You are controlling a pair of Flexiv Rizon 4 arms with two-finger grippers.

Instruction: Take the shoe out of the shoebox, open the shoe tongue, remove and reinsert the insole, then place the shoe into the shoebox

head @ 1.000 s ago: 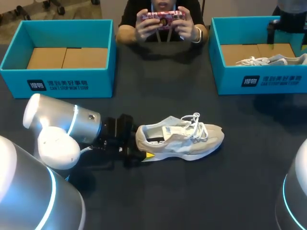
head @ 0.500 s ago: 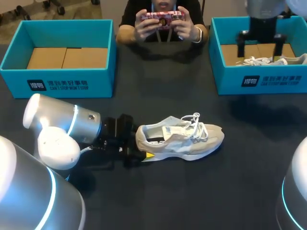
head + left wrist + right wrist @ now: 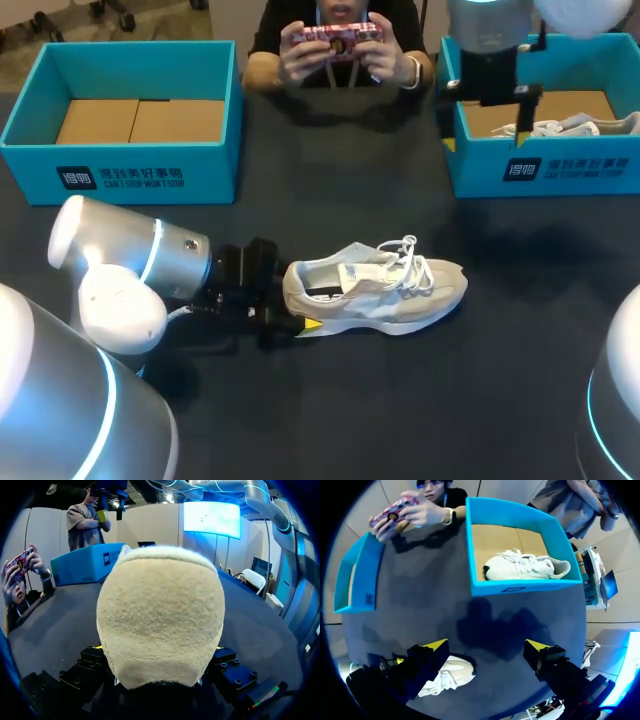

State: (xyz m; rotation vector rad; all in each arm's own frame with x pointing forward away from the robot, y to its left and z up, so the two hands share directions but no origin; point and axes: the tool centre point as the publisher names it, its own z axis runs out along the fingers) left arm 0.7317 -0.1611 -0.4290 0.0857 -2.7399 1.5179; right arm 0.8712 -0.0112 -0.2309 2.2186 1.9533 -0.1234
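Stage judged as tongue opening: shoe (image 3: pixel 375 288) lying mid-frame on table (image 3: pixel 350 410), heel clamped in left gripper (image 3: pixel 296 300). Calls next for right gripper (image 3: pixel 486 647), spread empty at upper right over shoebox (image 3: pixel 540 172) wall, to descend onto tongue (image 3: pixel 362 272). Shows right arm (image 3: pixel 490 30) shifted leftward from frame corner since earlier; shoe unmoved.

Left box (image 3: pixel 205 172): dark logo patch and dark print lines on front wall. Right box (image 3: pixel 478 172): same patch, same print. Other print too small to read.
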